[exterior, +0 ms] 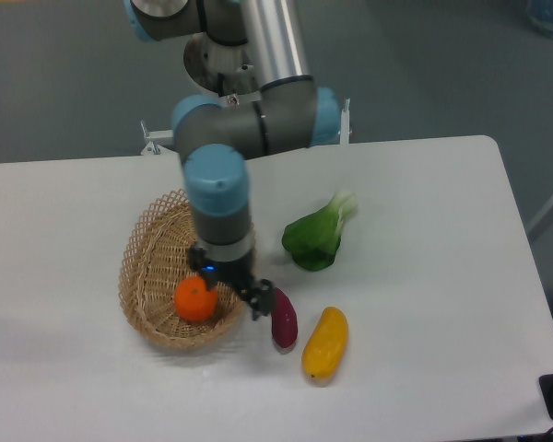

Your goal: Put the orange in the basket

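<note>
With the orange (195, 299) resting in the basket (146, 253), the gripper (249, 296), spread and empty at the right rim, should lift straight up, clear of the purple tuber (283, 319).

So the orange (195, 299) is a small, round, bright-orange fruit with smooth skin, and it's sitting inside the basket (147, 267) toward the near, lower part of the bowl, lower left of centre in the frame, nothing gripping it. The basket is an oval, shallow wicker one in light tan with an open lattice rim, way bigger than the fruit, resting flat on the white table in the left-centre of the picture. Its right rim is partly hidden behind the arm, so can't say much about that side.
</note>
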Controlling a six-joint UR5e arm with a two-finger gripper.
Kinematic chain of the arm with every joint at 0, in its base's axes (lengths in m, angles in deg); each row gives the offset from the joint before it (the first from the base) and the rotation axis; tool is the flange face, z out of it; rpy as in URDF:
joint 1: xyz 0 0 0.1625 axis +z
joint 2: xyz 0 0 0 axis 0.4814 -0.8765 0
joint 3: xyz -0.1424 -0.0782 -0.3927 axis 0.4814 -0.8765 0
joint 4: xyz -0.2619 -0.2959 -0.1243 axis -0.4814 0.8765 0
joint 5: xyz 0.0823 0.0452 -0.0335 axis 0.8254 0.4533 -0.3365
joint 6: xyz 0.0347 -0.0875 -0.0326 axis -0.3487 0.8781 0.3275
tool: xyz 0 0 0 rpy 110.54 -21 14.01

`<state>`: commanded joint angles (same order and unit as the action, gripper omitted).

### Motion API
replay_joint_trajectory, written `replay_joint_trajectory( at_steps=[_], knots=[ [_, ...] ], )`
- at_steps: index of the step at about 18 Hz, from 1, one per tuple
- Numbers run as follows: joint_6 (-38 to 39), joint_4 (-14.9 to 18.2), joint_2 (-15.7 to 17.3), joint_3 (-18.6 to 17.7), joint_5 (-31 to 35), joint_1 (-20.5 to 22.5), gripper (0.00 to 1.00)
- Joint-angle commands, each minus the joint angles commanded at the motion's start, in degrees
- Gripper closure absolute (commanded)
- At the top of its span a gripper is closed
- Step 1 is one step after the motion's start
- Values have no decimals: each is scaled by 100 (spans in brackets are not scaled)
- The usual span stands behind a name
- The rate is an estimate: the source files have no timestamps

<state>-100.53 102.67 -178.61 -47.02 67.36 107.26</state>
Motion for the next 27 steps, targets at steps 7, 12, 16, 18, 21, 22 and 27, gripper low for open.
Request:
replay_joint_trajectory(
  at_steps=[7, 12, 16, 18, 21, 22, 27],
  knots=[
    [-739, 18, -35, 185, -18, 1038, 0],
    [-1425, 18, -132, 194, -9, 1557, 0],
    [-1846, 306, -158, 396, 35, 1795, 0],
    [-2101, 623, -219, 632, 44, 1918, 0],
    [-2356, 765, -395, 896, 53, 2041, 0],
    [-2427, 765, -448, 932, 53, 2068, 0],
    [-2717, 747, -518, 959, 88, 2094, 0]
  ],
)
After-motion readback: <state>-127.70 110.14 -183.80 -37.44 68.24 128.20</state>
